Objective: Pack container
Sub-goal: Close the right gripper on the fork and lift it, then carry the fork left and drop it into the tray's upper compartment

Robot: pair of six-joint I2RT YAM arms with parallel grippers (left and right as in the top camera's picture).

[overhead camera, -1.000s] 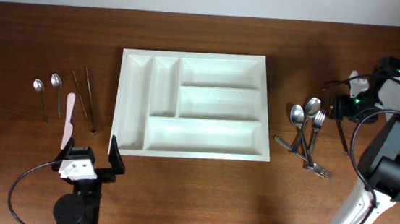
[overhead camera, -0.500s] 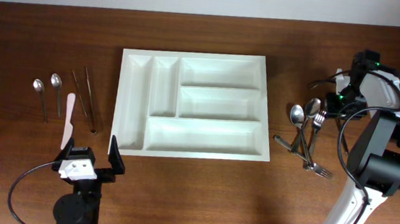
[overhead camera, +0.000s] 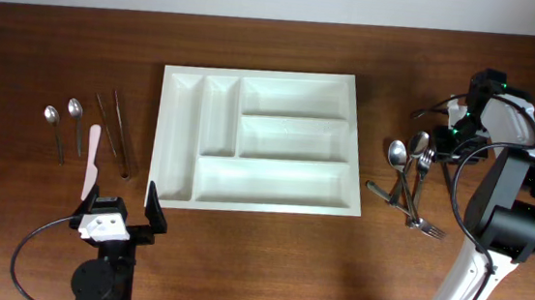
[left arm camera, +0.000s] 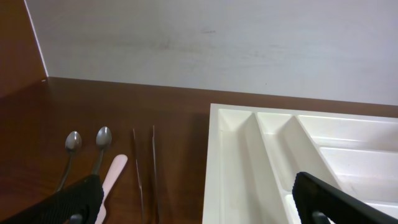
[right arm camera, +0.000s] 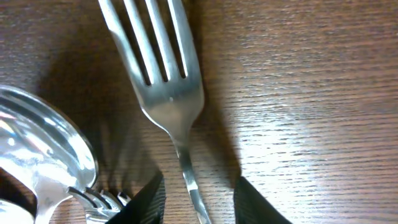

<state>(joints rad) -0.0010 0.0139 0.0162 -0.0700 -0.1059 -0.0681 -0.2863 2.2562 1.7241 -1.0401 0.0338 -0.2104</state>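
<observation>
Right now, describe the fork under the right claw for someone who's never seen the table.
Right of the white tray lies a heap of steel cutlery. The fork lies along its right side, tines toward the far edge beside two spoon bowls; alone, its neck sits between the right claw's fingers.

The left hand (overhead camera: 120, 205) sits at the 7 o'clock edge of the overhead view, its two fingers (overhead camera: 153, 205) pointing toward 12 o'clock, level with each other and spread as wide as they go. The left arm (overhead camera: 101, 276) is folded compactly beneath it, with a black cable (overhead camera: 30, 242) looping off its 9 o'clock side. The right arm (overhead camera: 469, 284) rises white from 5 o'clock, bends through a dark elbow and reaches toward 2 o'clock, where the right hand (overhead camera: 448, 137) points down. Its dark fingertips (right arm camera: 144, 200) stand a narrow gap apart, not touching each other
</observation>
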